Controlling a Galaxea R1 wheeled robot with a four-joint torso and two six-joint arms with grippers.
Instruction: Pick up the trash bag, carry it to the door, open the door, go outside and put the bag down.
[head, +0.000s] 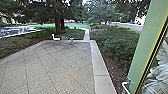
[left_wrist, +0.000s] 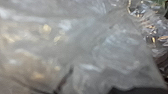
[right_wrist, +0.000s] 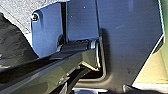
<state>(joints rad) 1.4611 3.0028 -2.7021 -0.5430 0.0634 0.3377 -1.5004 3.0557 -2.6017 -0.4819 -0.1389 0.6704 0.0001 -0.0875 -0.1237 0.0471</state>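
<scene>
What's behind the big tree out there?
Past the tree, green grass shows on both sides of its trunk. The trunk covers whatever is straight behind it, and leaves hide what's higher up, so I can't tell what is there.

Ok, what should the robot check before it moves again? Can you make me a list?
1. Trash bag is with the robot: ok, its see-through plastic is right by the left wrist camera.
2. Bag held tightly: cannot tell.
3. Bag has no rips: cannot tell.
4. Outdoor paving in front: ok, it reaches away toward a white chair.
5. Enough room beside the green frame on the right: cannot tell, it looks near.
</scene>
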